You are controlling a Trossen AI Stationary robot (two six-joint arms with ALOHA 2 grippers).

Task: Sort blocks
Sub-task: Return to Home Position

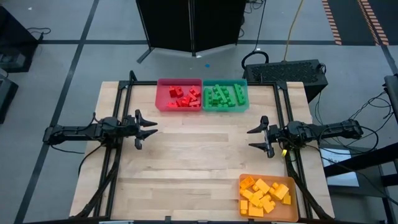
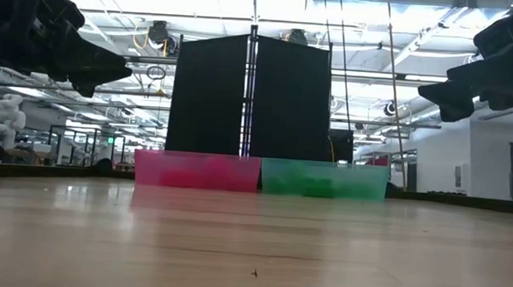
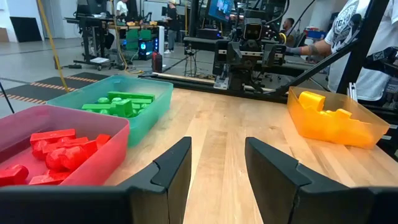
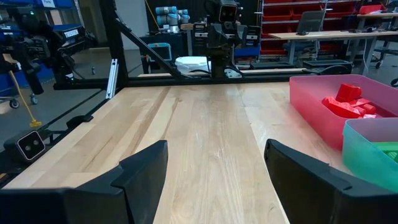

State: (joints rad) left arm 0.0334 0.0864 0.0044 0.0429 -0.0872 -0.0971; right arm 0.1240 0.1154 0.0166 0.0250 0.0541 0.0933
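Step in hand, as I read it: parking the arms. The sorting itself looks done. Red blocks (image 1: 185, 98) lie in the red tray (image 1: 159, 93). Green blocks (image 1: 225, 98) lie in the green tray (image 1: 246, 93), which touches the red one along the table (image 1: 199, 168) edge at the top of the high view. Yellow blocks (image 1: 262, 196) are in the orange tray (image 1: 286, 180), at the opposite edge on the right arm's side. No loose block shows on the bare wood btw the arms. The strips under the arms are partly hidden, tho, so prob none left rather than certainly none.

Left gripper (image 1: 154, 127): at the table's left side, about mid-depth, pointing in toward the centre. Low view has it up off the wood, touching nothing. Jaws partly open and empty; left wrist view shows plain wood thru the gap.

Right gripper (image 1: 250, 138): mirror pose on the right side, facing the left one and well apart from it. Also raised, jaws wide, holding nothing.

Next move calls for little, imo. No grasp to line up; just settle both arms in a rest pose clear of the trays, and the jaws can be left open. Worth a scan of the table edges for a stray.
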